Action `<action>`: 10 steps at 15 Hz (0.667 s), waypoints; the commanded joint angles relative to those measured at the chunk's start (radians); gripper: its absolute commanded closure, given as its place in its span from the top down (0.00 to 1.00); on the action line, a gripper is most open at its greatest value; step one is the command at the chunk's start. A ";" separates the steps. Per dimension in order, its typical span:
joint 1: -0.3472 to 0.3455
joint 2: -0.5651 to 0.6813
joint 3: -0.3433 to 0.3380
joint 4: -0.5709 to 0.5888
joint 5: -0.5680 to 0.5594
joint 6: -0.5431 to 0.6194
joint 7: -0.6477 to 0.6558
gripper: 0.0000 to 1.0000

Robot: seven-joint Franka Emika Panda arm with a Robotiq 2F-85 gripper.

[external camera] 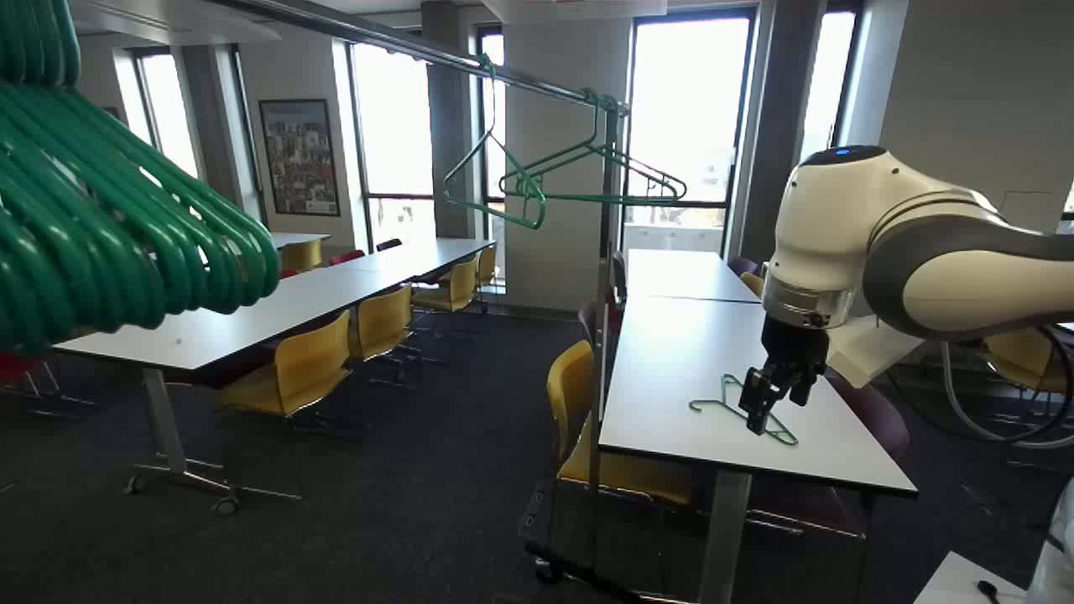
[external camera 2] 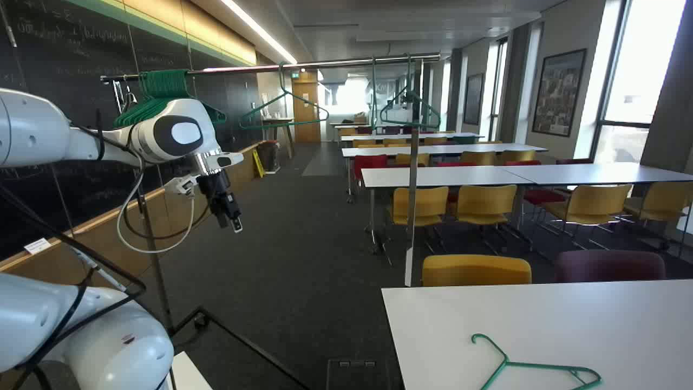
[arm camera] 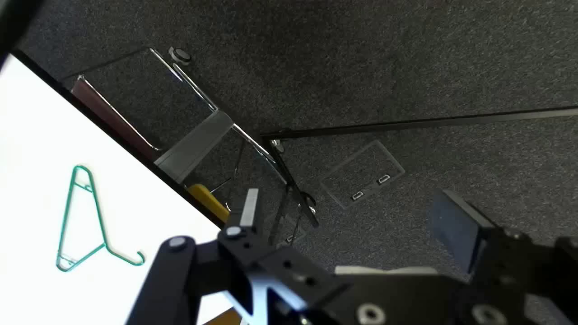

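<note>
My gripper (arm camera: 347, 203) stands open with nothing between its fingers, over dark carpet in the wrist view. In an exterior view the gripper (external camera: 779, 411) appears in front of a white table (external camera: 663, 361) and partly overlaps a green hanger (external camera: 709, 402) lying on it. Another exterior view shows the gripper (external camera 2: 231, 223) well apart from that hanger (external camera 2: 506, 360) and tilted downward. To the left in the wrist view, the same hanger (arm camera: 100, 216) lies flat on the bright tabletop (arm camera: 36, 135), its hook towards the gripper. The gripper touches nothing visible.
A metal rail (external camera 2: 352, 61) carries a tight bunch of green hangers (external camera 2: 162, 89) near the arm and 3 spaced hangers farther along. The rack's post (external camera 2: 413, 189) rises beside the table. Yellow chairs (external camera: 570, 394) and a purple chair (external camera: 873, 415) flank the table. Cables hang from the arm.
</note>
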State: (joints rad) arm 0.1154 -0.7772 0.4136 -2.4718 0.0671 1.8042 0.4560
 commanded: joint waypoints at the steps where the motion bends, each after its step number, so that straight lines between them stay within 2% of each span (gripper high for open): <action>1: 0.012 0.005 -0.009 0.002 -0.008 -0.001 0.007 1.00; 4: -0.009 -0.007 -0.031 -0.001 -0.021 0.004 0.011 1.00; 7: -0.066 -0.021 -0.086 -0.014 -0.052 0.023 0.034 1.00; 10: -0.164 -0.020 -0.196 -0.034 -0.091 0.042 0.039 1.00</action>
State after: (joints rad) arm 0.0281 -0.7805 0.3005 -2.4782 0.0119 1.8123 0.4827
